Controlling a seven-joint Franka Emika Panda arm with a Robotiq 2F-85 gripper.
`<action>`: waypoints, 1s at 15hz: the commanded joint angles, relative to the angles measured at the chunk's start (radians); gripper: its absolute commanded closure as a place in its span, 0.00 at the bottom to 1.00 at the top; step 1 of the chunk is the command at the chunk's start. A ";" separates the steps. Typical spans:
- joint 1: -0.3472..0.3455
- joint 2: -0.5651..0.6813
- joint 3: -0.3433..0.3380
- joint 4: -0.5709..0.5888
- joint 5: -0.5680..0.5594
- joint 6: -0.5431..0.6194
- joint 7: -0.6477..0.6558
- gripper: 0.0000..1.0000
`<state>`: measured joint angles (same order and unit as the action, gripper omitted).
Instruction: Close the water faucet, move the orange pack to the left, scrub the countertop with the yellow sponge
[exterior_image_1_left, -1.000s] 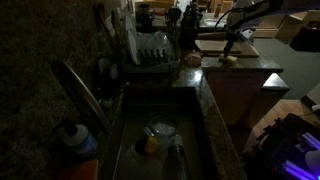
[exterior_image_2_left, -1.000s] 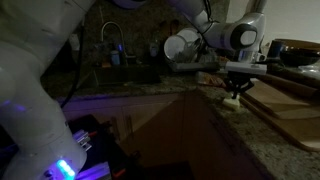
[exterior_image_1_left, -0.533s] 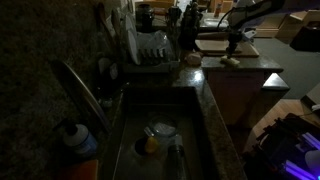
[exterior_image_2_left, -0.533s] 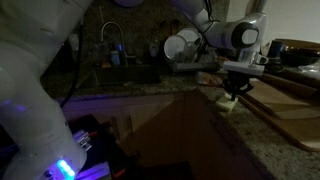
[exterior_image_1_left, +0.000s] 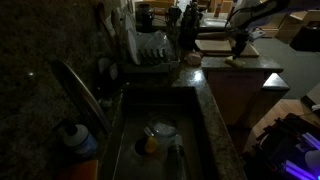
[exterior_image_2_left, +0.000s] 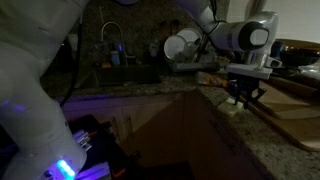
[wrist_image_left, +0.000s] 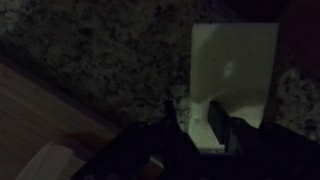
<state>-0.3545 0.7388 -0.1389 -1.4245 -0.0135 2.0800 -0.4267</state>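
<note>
The pale yellow sponge (wrist_image_left: 235, 60) lies flat on the dark speckled countertop (wrist_image_left: 90, 45). My gripper (wrist_image_left: 193, 125) is down on the sponge's near edge, with its fingers part open and a strip of sponge between them. Both exterior views show the gripper (exterior_image_1_left: 238, 48) (exterior_image_2_left: 243, 95) over the sponge (exterior_image_1_left: 233, 60) (exterior_image_2_left: 232, 107) near the counter's corner. The long grey faucet (exterior_image_1_left: 80, 95) slants over the sink. A small dull tan pack (exterior_image_1_left: 193, 60) sits by the dish rack; its details are too dark to make out.
A wooden cutting board (exterior_image_2_left: 290, 105) (exterior_image_1_left: 215, 45) lies right beside the sponge. A dish rack with white plates (exterior_image_1_left: 150, 50) stands behind the sink. The sink (exterior_image_1_left: 125, 125) holds a white dish and a yellow-orange lump. A blue and white bottle (exterior_image_1_left: 75, 140) stands by the faucet.
My gripper has shifted a little sideways along the counter towards the cutting board. The sponge has slid slightly with it.
</note>
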 joint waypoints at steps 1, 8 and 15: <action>-0.010 0.002 0.012 0.005 -0.009 -0.004 0.006 0.59; -0.049 -0.006 0.070 0.007 0.091 -0.013 -0.037 0.13; -0.047 -0.060 0.096 -0.018 0.118 0.005 -0.066 0.00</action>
<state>-0.3799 0.7216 -0.0757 -1.4119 0.0788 2.1187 -0.4430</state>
